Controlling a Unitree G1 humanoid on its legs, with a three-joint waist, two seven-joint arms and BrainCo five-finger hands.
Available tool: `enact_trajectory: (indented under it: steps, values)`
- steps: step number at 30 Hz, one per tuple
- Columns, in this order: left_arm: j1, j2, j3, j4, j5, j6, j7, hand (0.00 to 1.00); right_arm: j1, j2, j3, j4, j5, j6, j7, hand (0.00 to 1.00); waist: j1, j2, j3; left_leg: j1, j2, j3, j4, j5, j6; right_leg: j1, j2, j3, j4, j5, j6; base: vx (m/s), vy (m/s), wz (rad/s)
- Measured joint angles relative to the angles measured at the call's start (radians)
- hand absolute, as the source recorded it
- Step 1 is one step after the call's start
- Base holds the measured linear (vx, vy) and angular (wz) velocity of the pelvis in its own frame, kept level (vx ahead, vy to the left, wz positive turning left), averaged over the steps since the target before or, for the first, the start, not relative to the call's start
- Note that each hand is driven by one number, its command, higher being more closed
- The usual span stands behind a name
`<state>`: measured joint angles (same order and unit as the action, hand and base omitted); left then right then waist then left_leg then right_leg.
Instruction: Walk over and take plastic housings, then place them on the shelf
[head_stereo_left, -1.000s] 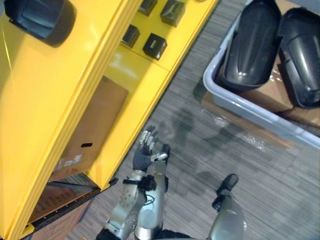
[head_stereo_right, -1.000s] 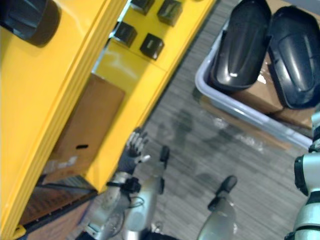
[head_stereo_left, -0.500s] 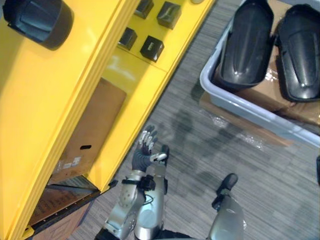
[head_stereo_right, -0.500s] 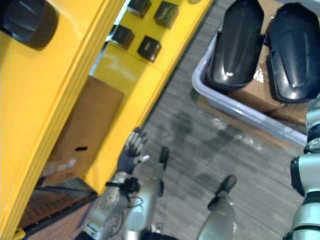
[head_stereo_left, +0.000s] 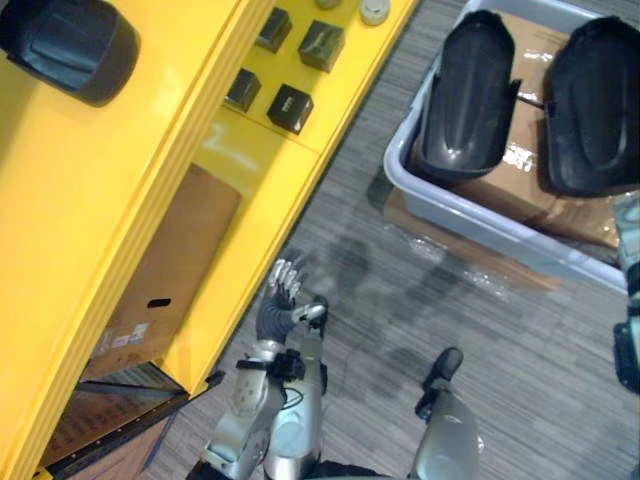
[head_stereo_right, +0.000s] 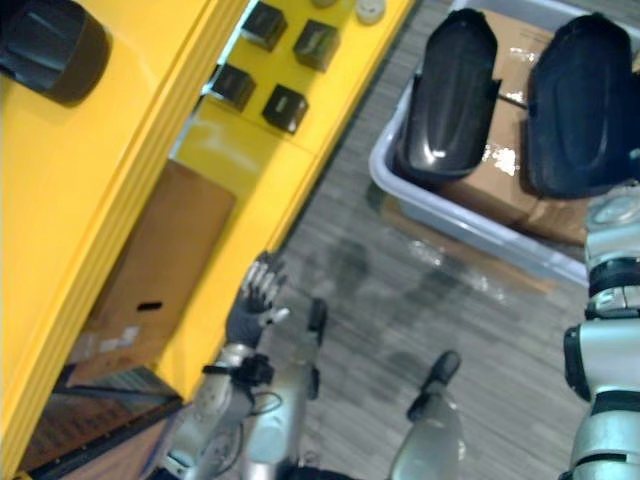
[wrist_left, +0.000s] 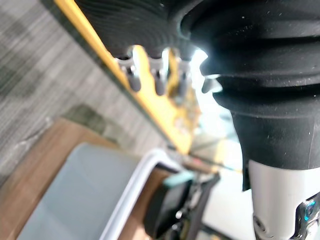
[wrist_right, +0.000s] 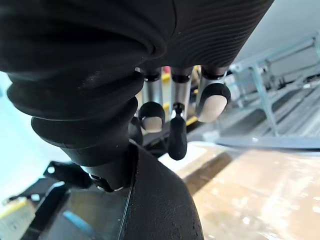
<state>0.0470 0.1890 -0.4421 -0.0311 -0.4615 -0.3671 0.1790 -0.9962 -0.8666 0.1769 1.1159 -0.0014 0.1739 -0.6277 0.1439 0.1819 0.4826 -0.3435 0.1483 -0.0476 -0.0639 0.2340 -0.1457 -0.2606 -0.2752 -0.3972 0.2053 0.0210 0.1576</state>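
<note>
Two black plastic housings (head_stereo_left: 465, 95) (head_stereo_left: 590, 105) lie side by side on cardboard in a grey bin (head_stereo_left: 470, 215) on the floor at the upper right. A third black housing (head_stereo_left: 60, 45) sits on top of the yellow shelf (head_stereo_left: 120, 190) at the upper left. My left hand (head_stereo_left: 280, 305) hangs beside the shelf's lower edge, fingers straight, holding nothing. My right arm (head_stereo_right: 605, 340) rises along the right edge beside the bin. In the right wrist view my right hand (wrist_right: 177, 125) shows nearly closed fingers, most likely gripping something, with cardboard (wrist_right: 250, 200) beyond.
Several small black boxes (head_stereo_left: 290, 100) and white round parts (head_stereo_left: 375, 10) lie on a yellow shelf level. A brown carton (head_stereo_left: 170, 260) fills the shelf's lower bay. Flat cardboard (head_stereo_left: 480, 265) sticks out under the bin. Grey carpet (head_stereo_left: 400, 310) lies between shelf and bin.
The whole picture has shifted, so the camera moved: the bin and its housings now show further left and more fully. My right arm has come into view at the right edge. Left hand unchanged.
</note>
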Motion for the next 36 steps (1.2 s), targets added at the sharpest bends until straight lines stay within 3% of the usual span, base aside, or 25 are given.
enact_trajectory:
  steps: [5,9,14,15,19,25,30,36]
  values:
    - [-0.013,0.0,0.0,0.0,0.001,0.008,0.001,0.0,0.029,0.035,-0.043,0.024,0.03,0.069,0.09,1.0,-0.001,0.0,0.0,-0.002,0.0,0.002,0.0,0.0,0.0,-0.004,0.0,0.003,0.0,0.0,0.0,-0.02,-0.047,-0.01]
    - [-0.019,0.0,-0.002,0.004,0.001,0.023,0.004,0.0,0.04,0.067,-0.096,0.093,0.048,0.095,0.143,1.0,0.003,0.0,0.0,-0.011,-0.002,0.004,-0.001,0.0,0.0,-0.017,-0.002,0.008,0.001,0.001,0.001,-0.01,-0.05,-0.03]
    - [-0.046,-0.001,-0.005,0.033,0.003,0.035,0.016,0.0,0.034,0.066,-0.151,0.105,0.048,0.111,0.15,1.0,0.005,0.002,-0.002,-0.036,-0.005,0.0,0.002,0.003,0.003,-0.042,-0.006,0.006,0.011,0.0,0.001,-0.02,-0.041,0.02]
    - [-0.049,-0.001,-0.004,0.036,0.003,0.036,0.016,0.0,0.031,0.066,-0.152,0.11,0.048,0.111,0.149,0.0,0.005,0.002,-0.002,-0.04,-0.006,0.0,0.003,0.003,0.003,-0.046,-0.008,0.006,0.013,0.0,0.002,-0.04,-0.043,0.04]
    - [-0.051,-0.004,-0.015,0.055,0.008,0.04,0.016,0.0,0.025,0.055,-0.156,0.133,0.048,0.12,0.134,0.0,0.006,0.009,-0.007,-0.048,-0.023,-0.003,0.003,0.008,0.008,-0.056,-0.026,0.006,0.023,-0.001,0.003,-0.03,-0.021,0.06]
    - [-0.047,-0.012,-0.016,0.054,0.007,0.04,0.016,0.0,0.01,0.027,-0.156,0.144,0.048,0.098,0.004,0.0,0.01,0.038,-0.028,-0.078,-0.03,-0.021,0.004,0.018,0.013,-0.078,-0.033,-0.007,0.033,0.001,0.007,-0.05,-0.04,0.07]
    - [-0.044,-0.031,-0.013,0.039,0.007,0.037,0.012,0.0,-0.008,0.009,-0.144,0.139,0.044,0.02,-0.071,0.0,0.008,0.044,-0.032,-0.075,-0.032,-0.017,0.005,0.019,0.014,-0.079,-0.035,-0.002,0.034,0.004,0.009,-0.03,-0.049,-0.02]
    - [-0.008,-0.033,0.002,-0.01,0.0,0.031,-0.002,0.0,-0.029,-0.041,-0.103,0.061,0.045,-0.048,-0.099,0.0,-0.003,0.043,-0.032,-0.036,-0.03,-0.005,0.002,0.021,0.013,-0.047,-0.033,0.006,0.028,0.004,0.009,-0.02,-0.053,-0.04]
